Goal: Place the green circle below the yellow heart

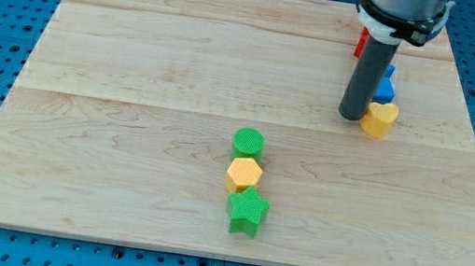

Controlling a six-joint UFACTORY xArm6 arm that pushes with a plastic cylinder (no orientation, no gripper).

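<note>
The green circle [248, 142] sits near the board's middle, at the top of a short column with a yellow hexagon [243, 175] below it and a green star [247, 211] below that. The yellow heart [379, 118] lies at the view's upper right. My tip [351, 116] rests on the board just left of the yellow heart, touching or nearly touching it, far to the upper right of the green circle.
A blue block [385, 84] sits just above the yellow heart, partly hidden by the rod. A red block [361, 43] shows behind the rod higher up. The wooden board [135, 61] lies on a blue pegboard surface.
</note>
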